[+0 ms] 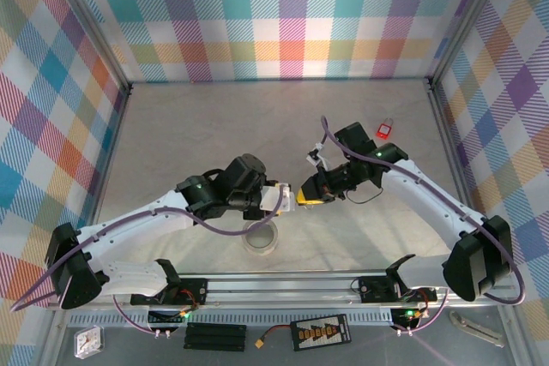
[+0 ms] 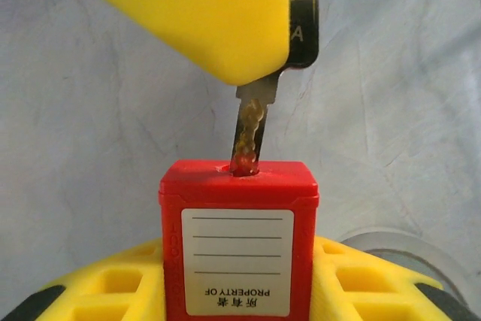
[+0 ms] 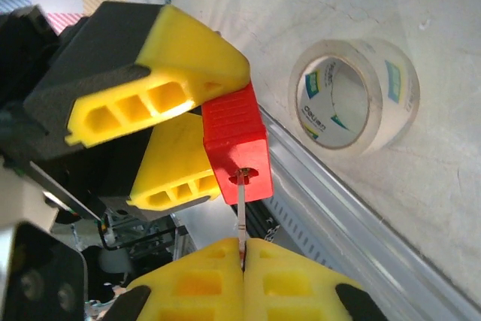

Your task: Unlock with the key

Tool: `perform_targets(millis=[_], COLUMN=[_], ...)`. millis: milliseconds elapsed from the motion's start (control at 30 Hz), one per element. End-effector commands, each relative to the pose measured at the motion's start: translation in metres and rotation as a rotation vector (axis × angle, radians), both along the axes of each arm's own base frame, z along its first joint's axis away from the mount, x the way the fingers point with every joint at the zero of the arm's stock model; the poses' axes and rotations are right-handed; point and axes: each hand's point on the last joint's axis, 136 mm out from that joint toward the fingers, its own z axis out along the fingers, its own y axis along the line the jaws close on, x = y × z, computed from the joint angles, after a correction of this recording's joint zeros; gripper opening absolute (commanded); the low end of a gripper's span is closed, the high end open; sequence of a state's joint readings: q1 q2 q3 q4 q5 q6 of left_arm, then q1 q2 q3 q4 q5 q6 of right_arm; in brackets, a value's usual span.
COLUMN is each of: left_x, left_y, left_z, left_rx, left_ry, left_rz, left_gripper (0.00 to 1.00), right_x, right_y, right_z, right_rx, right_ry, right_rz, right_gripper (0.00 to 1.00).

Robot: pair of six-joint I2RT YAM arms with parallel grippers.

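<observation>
L arm: I'm holding the padlock (image 2: 239, 246) in the left gripper (image 1: 276, 199). Its jaws are standing partly open and clamping the red body on two opposite sides, between the yellow fingers (image 2: 113, 287). The keyway (image 2: 244, 167) end is sticking out past the fingertips, facing away from the L jaws. R arm: I'm pinching the key (image 2: 252, 133) in the right gripper (image 3: 243, 255), jaws fully shut on the key's head, w/ the blade projecting straight out ahead of the fingertips. Critical relation: the lock is lying directly ahead of the R jaws, and the key's long axis is running in line w/ the lock body's long axis, i.e. R jaws, blade, keyway and L jaws are all sitting on one line. The blade tip is sitting in the mouth of the keyway and most of the blade is showing outside it, so I'm judging insertion as begun but not seated. R arm is doing the work; L arm is acting as fixture. Next I'm expecting to need a push along that axis toward the L jaws, then a twist about the same axis. Risk, as I'm reading it: any tilt between blade and body is going to bind the key. A tape roll (image 3: 353, 95) is lying off to one side of both jaw sets, apart from the lock and off the line.
</observation>
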State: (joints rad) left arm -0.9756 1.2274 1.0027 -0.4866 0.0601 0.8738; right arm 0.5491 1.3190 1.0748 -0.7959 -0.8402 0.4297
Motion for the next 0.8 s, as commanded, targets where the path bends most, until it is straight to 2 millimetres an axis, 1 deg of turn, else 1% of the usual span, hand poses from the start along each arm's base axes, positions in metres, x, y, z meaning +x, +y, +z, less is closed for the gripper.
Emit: perform_targets(millis=[0,100,233,433,633,767], left_x=[-0.021,-0.029,-0.04,-0.056,-0.06,-0.058], left_y=[-0.064,-0.067,-0.068,-0.068,-0.066,-0.065], left_z=[0.059,0.063,0.065,0.091,0.098,0.108], left_rx=[-0.24,-0.269,-0.259,-0.369,-0.433,-0.492], left_ry=[-0.169,-0.162,-0.113,0.004,0.093,0.128], left_rz=[-0.213,-0.254,-0.305,-0.339,-0.348,-0.348], left_gripper=[0.0,0.0,0.0,0.0,0.0,0.0], right_x=[0.016,0.014,0.011,0.013,0.009,0.002], right_y=[0.015,0.013,0.013,0.008,0.006,0.002], right_z=[0.007,-0.001,-0.004,-0.003,0.016,0.019], right_rx=[0.033,0.014,0.035,0.026,0.053,0.034], right_ry=[-0.025,-0.049,-0.085,-0.21,-0.298,-0.327], right_rz=[-0.018,0.005,0.072,0.106,0.123,0.142], right_gripper=[0.0,0.0,0.0,0.0,0.0,0.0])
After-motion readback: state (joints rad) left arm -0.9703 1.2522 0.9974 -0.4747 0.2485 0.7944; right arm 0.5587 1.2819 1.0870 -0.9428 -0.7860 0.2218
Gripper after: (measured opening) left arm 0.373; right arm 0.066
